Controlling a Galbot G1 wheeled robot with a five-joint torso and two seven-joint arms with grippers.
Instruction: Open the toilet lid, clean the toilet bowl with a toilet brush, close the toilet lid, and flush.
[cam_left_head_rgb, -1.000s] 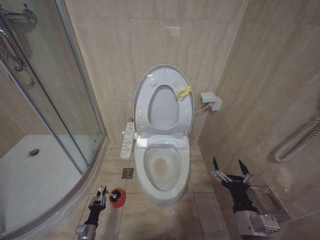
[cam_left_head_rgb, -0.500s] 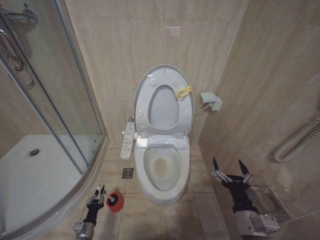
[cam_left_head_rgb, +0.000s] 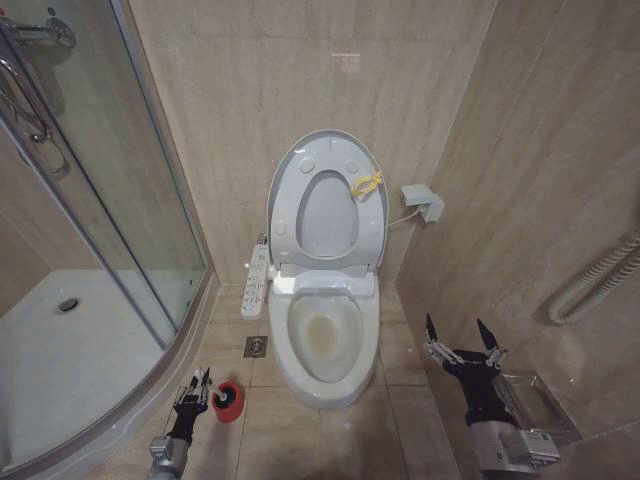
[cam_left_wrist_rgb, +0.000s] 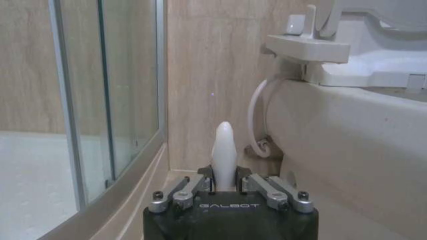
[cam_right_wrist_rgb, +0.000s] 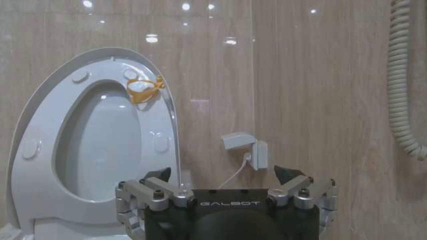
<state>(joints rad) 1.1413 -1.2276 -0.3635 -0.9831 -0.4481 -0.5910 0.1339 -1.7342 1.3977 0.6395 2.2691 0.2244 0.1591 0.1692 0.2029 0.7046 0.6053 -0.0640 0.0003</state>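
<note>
Toilet bowl (cam_left_head_rgb: 325, 340) stands uncovered, toilet lid (cam_left_head_rgb: 327, 205) raised behind, both ahead-right of the left end effector (cam_left_head_rgb: 191, 392), clamped on the toilet brush (cam_left_wrist_rgb: 224, 150) handle beside its red holder (cam_left_head_rgb: 228, 402). Lifting straight should free it. Right end effector (cam_left_head_rgb: 462, 342) waits, fingers apart.

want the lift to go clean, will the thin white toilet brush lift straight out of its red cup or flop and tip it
The thin white stick-handled toilet brush looks stiff and light, so it probably won't flop. Its smooth, tapered handle, clamped by the left gripper, might slip. The little round red holder cup stands loose on the floor tiles and looks light, so it may tip or drag along.
</note>
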